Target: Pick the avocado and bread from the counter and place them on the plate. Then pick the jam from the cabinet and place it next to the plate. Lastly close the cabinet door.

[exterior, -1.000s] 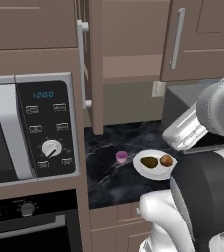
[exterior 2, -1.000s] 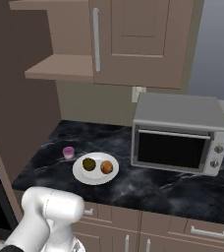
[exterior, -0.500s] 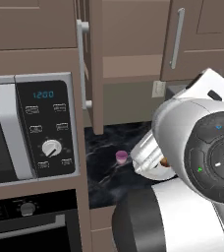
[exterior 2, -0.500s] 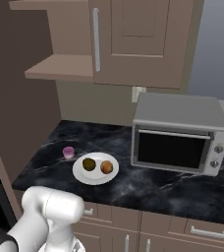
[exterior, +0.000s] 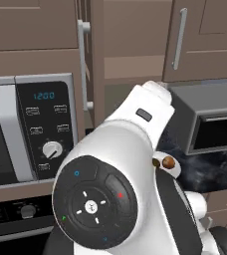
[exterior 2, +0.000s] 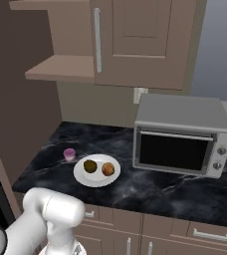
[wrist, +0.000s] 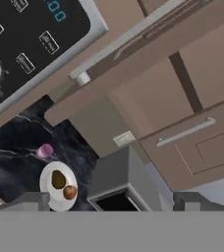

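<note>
While the hand (wrist: 111,201) hangs wide and empty, well apart from everything, the avocado (exterior 2: 90,166) and bread (exterior 2: 108,170) lie on the plate (exterior 2: 96,179); the jam (exterior 2: 69,154) seemingly stands just beside it on the bench (exterior 2: 150,187).

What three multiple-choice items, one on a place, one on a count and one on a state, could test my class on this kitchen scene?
1. Where is the jam?
A. on the counter beside the plate
B. on the toaster oven
C. on the cabinet shelf

2. How many foods lie on the plate?
A. one
B. two
C. three

3. How does the left cabinet door stand?
A. shut
B. open
C. taken off

Answers:
1 A, the pink jar stands on the counter just left of the plate.
2 B, the avocado and bread lie on it.
3 B, the door stands edge-on to the left base view.
</note>
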Robot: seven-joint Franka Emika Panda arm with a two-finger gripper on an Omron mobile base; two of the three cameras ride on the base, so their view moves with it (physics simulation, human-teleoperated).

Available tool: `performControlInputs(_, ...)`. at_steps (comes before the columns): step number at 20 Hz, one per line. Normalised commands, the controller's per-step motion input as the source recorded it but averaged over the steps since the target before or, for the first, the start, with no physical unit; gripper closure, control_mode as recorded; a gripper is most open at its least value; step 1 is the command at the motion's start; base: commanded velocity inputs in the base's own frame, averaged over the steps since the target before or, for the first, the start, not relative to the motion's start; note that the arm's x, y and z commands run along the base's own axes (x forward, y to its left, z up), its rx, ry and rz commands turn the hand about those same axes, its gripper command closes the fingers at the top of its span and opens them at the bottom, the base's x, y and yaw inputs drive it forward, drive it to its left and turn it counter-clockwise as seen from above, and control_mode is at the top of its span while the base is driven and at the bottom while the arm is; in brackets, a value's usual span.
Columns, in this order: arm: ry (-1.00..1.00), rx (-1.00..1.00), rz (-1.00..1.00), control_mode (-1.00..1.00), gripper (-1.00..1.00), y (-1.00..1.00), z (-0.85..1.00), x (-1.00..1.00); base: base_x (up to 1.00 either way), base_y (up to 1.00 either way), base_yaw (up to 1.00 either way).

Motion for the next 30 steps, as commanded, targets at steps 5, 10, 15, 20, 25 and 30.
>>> performControlInputs(5, 0.0, -0.14, -0.02, -1.0, -1.0, 0.55, -0.33, 0.15, 0.0, 0.0, 0.0)
performControlInputs(10, -0.01, -0.07, -0.04, -1.0, -1.0, 0.19, -0.12, 0.67, 0.0, 0.0, 0.0)
performControlInputs(15, 0.0, -0.06, -0.07, -1.0, -1.0, 0.1, -0.04, 0.8, 0.0, 0.0, 0.0)
performControlInputs(20, 0.0, -0.08, -0.04, -1.0, -1.0, 0.3, -0.25, 0.52, 0.0, 0.0, 0.0)
performControlInputs(25, 0.0, -0.07, -0.03, -1.0, -1.0, 0.19, -0.1, 0.46, 0.0, 0.0, 0.0)
performControlInputs(30, 0.0, -0.06, -0.04, -1.0, -1.0, 0.02, 0.0, 0.4, 0.0, 0.0, 0.0)
